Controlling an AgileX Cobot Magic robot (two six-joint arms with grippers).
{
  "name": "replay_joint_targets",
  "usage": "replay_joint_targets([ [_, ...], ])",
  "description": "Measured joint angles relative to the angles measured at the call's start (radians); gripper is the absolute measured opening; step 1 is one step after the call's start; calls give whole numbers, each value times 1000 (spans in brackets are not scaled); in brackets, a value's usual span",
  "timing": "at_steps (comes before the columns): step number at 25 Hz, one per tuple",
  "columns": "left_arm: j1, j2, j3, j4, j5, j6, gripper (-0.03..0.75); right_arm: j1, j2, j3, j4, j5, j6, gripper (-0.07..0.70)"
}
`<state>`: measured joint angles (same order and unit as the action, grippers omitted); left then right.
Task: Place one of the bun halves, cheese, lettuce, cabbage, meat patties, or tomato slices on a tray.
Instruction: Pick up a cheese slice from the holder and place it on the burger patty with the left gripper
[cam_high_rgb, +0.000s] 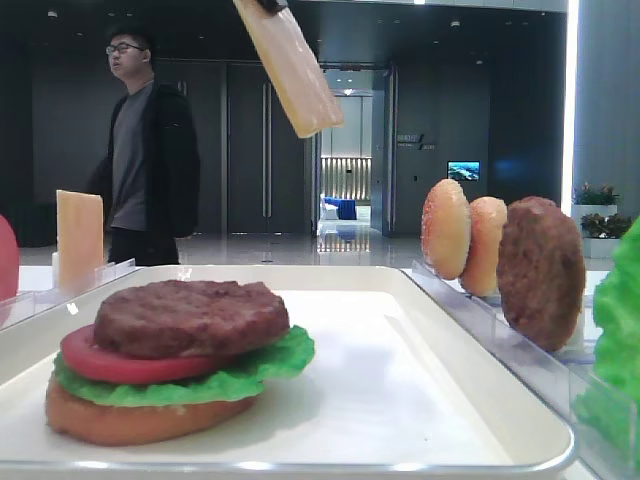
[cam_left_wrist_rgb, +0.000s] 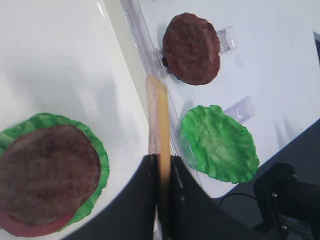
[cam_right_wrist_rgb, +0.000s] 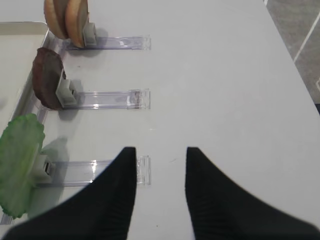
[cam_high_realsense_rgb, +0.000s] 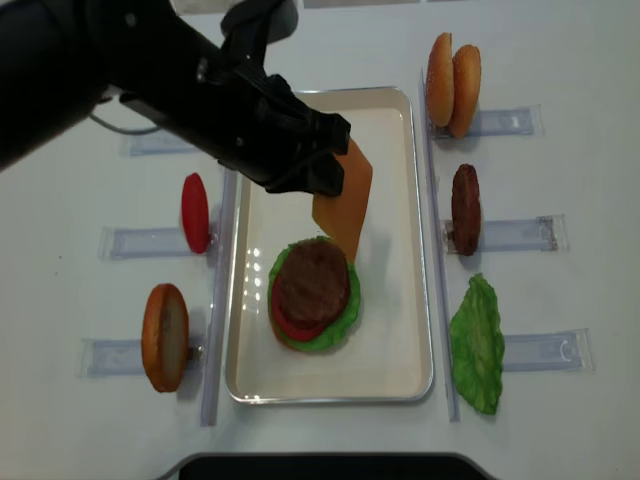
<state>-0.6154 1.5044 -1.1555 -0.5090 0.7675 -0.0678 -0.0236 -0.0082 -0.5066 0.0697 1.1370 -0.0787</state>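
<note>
My left gripper (cam_high_realsense_rgb: 335, 165) is shut on a pale orange cheese slice (cam_high_realsense_rgb: 345, 200), which hangs tilted in the air above the white tray (cam_high_realsense_rgb: 425, 250). In the left wrist view the cheese (cam_left_wrist_rgb: 159, 115) shows edge-on, pinched between the black fingers (cam_left_wrist_rgb: 145, 190). It also hangs at the top of the exterior high view, as the cheese (cam_high_rgb: 290, 70). Below it on the tray sits a stack (cam_high_realsense_rgb: 312, 292) of bun half, lettuce, tomato slice and meat patty (cam_high_rgb: 190, 315). My right gripper (cam_right_wrist_rgb: 160, 150) is open over bare table, right of the racks.
Clear racks flank the tray. Right side: two bun halves (cam_high_realsense_rgb: 452, 70), a patty (cam_high_realsense_rgb: 465, 208), a lettuce leaf (cam_high_realsense_rgb: 478, 345). Left side: a tomato slice (cam_high_realsense_rgb: 195, 212), a bun half (cam_high_realsense_rgb: 165, 336), another cheese slice (cam_high_rgb: 80, 238). A man (cam_high_rgb: 145, 150) stands behind the table.
</note>
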Motion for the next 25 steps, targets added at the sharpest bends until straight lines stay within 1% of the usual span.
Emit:
replay_joint_targets([
  [2,0,-16,26,-40,-9,31,26,0,0,0,0,0,0,236],
  [5,15,-31,99,-161,-47,129,26,0,0,0,0,0,0,236],
  [9,90,-71,209,-369,-74,301,26,0,0,0,0,0,0,236],
  [11,143,-110,260,-460,-74,390,26,0,0,0,0,0,0,236],
  [14,229,-166,337,-546,-59,486,26,0,0,0,0,0,0,236],
  [17,277,-194,418,-627,-37,576,26,0,0,0,0,0,0,236],
  [19,292,-197,461,-678,-25,637,26,0,0,0,0,0,0,236],
  [21,298,-197,495,-720,-25,683,26,0,0,0,0,0,0,236],
  [25,298,-184,512,-761,-24,736,26,0,0,0,0,0,0,236],
])
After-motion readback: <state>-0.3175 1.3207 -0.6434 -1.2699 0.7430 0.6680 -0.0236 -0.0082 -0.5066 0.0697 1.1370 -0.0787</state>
